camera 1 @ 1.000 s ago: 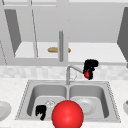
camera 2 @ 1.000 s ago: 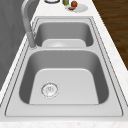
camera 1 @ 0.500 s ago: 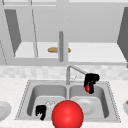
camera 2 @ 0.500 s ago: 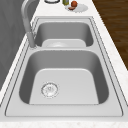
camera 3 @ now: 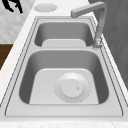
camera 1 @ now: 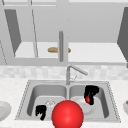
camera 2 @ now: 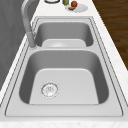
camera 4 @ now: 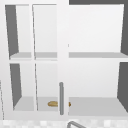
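Right robot hand (camera 1: 90,93) over right sink basin (camera 1: 102,100), fingers curled around small red round object (camera 1: 87,99), glossy. White round plate (camera 3: 72,87) lies flat on that basin's floor beneath. Left robot hand (camera 1: 41,111) hangs in front of counter, fingers curled downward, holding nothing. Large smooth red ball (camera 1: 67,114) at front rim. Sink brushed metal, on speckled desk (camera 1: 10,87).

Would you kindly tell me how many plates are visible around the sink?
3: one plate in the right basin, one on the counter left of the sink, one holding food on the right counter. Others may be hidden.
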`<state>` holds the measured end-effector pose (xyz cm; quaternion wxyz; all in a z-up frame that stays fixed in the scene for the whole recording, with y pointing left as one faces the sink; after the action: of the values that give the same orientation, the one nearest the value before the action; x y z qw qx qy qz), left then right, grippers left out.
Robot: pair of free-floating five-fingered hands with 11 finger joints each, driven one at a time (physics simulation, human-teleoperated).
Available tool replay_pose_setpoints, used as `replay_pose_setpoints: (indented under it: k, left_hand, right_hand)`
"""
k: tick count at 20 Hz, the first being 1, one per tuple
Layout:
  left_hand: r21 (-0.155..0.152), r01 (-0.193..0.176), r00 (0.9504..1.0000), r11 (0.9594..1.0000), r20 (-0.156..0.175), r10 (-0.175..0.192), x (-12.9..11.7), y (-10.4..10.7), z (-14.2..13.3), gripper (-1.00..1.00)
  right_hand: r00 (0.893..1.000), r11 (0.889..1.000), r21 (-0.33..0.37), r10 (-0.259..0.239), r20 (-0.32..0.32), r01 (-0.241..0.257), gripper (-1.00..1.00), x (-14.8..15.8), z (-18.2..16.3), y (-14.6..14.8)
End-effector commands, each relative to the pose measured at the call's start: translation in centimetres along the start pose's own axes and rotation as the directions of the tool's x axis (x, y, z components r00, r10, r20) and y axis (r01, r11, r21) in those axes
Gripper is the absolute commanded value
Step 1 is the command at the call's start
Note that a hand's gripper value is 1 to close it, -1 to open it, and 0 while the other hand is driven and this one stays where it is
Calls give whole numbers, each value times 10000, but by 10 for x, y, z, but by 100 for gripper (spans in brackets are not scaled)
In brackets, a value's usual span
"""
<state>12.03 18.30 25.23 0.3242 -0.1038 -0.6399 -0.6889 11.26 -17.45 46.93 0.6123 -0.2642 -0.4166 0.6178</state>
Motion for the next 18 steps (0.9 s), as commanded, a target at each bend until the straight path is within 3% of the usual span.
replay_pose_setpoints:
  k: [1,8,18]
  left_hand:
    - [0,0,10000,10000,0,0,0,0,0,0]
    - [0,0,10000,10000,0,0,0,0,0,0]
    - [0,0,10000,10000,0,0,0,0,0,0]
  right_hand:
    - [9992,9993,-313,-226,-317,216,100,-9,-33,15]
    - [9997,9999,129,-60,-248,63,100,-22,-110,40]
    - [9998,9999,69,86,-151,-85,100,-41,-219,64]
